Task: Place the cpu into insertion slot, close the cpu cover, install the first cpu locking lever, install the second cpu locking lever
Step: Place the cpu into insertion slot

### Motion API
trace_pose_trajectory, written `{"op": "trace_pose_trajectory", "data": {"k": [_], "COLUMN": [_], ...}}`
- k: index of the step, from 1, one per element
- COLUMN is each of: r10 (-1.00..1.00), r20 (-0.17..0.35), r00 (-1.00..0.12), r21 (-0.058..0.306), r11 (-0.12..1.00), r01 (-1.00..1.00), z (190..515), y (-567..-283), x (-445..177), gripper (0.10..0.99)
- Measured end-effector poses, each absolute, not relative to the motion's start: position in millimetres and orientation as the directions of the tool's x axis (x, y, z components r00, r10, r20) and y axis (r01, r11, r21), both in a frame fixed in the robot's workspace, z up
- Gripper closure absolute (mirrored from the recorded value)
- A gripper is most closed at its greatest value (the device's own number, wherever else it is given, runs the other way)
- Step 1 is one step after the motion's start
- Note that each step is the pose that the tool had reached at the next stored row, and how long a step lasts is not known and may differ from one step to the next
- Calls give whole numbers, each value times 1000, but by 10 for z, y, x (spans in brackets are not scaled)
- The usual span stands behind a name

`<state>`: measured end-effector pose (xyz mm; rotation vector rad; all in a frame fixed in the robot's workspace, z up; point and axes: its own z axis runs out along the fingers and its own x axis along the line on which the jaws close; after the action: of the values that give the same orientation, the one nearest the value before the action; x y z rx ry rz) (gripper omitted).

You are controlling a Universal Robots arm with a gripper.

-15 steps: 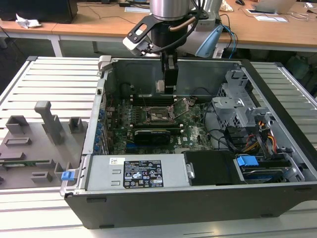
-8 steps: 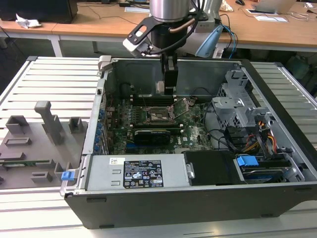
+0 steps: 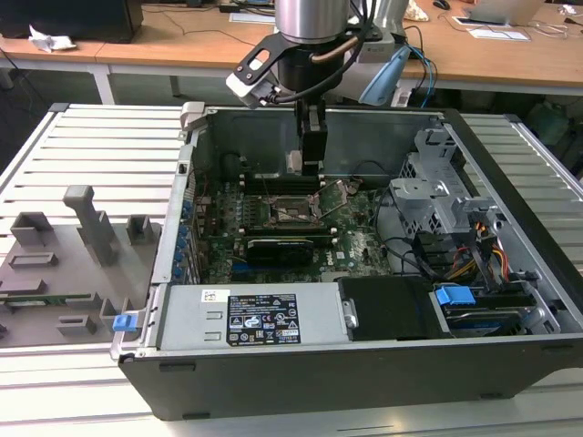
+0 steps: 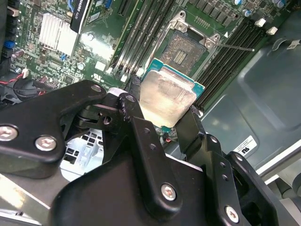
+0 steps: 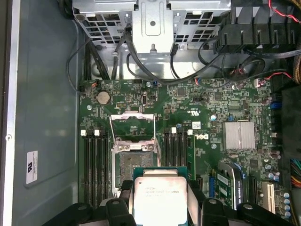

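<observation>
One cpu [image 5: 160,200]: clamped at its edges between the two fingers of my tool [image 4: 164,108], silvery top toward the wrist cameras, held above the motherboard, near the bare socket [image 5: 134,162]. One cpu cover [image 5: 133,123]: swung open at the socket's far edge. One computer case [image 3: 301,364], on the worktop [image 3: 91,146].

Exterior view sat high off the open case [image 3: 319,382], angled down into it, mid range. Both wrist views rode close behind the fingers [image 4: 143,141] gripping the cpu [image 5: 160,200]: first straight down, second oblique. All shared the socket [image 3: 291,211].
</observation>
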<state>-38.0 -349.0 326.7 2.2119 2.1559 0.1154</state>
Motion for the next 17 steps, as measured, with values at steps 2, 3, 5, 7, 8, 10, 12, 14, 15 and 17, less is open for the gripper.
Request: {"op": "trace_pose_trajectory", "data": {"k": [2,3,5,7,8,10,12,14,15,17], "r10": [1000,1000,1000,1000,1000,1000,1000,1000,1000,1000], "r20": [18,18,18,18,18,18,18,18,18,18], "r00": [25,25,25,25,25,25,25,25,25,25], "r21": [88,88,88,88,88,88,88,88,88,88], "r11": [-26,-26,-26,-26,-26,-27,-26,-27,-27,-27], "r01": [996,996,996,996,996,996,996,996,996,996], "z": [3258,3251,3239,3230,3227,3221,3212,3208,3203,3198], "y": [-3490,-3490,-3490,-3490,-3490,-3490,-3490,-3490,-3490,-3490], "x": [-380,-379,-380,-380,-380,-380,-380,-380,-380,-380], "gripper": [545,545,545,545,545,545,545,545,545,545]}}
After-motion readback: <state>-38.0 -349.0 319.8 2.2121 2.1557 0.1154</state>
